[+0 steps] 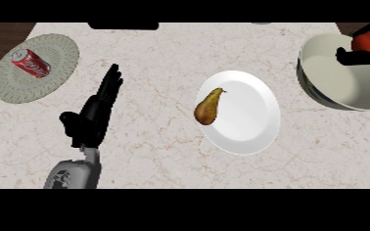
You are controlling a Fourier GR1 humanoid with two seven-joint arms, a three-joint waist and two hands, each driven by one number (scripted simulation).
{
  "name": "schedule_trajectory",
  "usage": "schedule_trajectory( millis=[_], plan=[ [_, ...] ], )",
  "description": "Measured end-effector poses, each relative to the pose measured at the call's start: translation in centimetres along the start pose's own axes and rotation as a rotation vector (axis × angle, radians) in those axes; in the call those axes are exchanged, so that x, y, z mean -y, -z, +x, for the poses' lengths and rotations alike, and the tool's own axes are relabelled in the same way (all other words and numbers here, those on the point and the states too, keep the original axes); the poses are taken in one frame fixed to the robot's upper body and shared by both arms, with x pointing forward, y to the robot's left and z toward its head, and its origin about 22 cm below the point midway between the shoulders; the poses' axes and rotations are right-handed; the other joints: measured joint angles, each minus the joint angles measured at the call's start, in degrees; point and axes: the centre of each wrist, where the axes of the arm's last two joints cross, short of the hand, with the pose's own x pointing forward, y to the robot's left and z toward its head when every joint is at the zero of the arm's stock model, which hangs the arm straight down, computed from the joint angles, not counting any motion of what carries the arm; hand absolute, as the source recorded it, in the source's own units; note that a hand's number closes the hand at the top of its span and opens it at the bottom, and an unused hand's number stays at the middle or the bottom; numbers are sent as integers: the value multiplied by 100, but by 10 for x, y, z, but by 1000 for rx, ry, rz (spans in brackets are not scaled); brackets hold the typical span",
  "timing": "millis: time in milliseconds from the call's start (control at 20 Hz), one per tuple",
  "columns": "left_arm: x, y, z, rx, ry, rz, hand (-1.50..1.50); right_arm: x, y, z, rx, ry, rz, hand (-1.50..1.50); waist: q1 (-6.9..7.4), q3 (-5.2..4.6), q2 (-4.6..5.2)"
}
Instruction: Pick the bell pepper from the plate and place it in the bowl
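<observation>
At your far left, around ten o'clock on the pale marbled counter [166, 49], you have a red soda can [30, 63] standing upright on a round grey-green woven mat [61, 46]. Just right of the mat, near eight o'clock, your left hand [92, 115] rests open with its fingers straight and pointing up the view, holding nothing. Its grey forearm [71, 174] enters from the lower edge.

Moving right, just past centre, you see a white round plate [253, 122] with a brown-yellow pear [207, 107] lying on its left part, stem towards one o'clock. The plate and pear sit between your left hand and the bowl.

At two to three o'clock, the cream-coloured bowl [329, 78] is cut by the right edge. Over its upper right part you find the red bell pepper [362, 41], with your right hand [350, 57] showing as black fingers against it. You cannot tell whether those fingers are closed on the pepper.
</observation>
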Motion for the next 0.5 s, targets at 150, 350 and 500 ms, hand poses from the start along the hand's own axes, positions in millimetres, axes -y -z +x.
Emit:
schedule_trajectory(
  millis=[150, 350, 500],
  plan=[
    [-3, 0, 2, -4, 4, 1, 0, -1, 3, -23, 9, 68, 78, -150, -2, 2, 1],
    [-3, 2, 2, -7, -1, -2, 0, -4, 4, -35, 65, 174, 103, -150, -1, 3, 0],
    [-6, -1, -1, -13, 0, 8, 0, 3, 6, -34, 117, 263, 57, -150, -36, 1, -18]
  ],
)
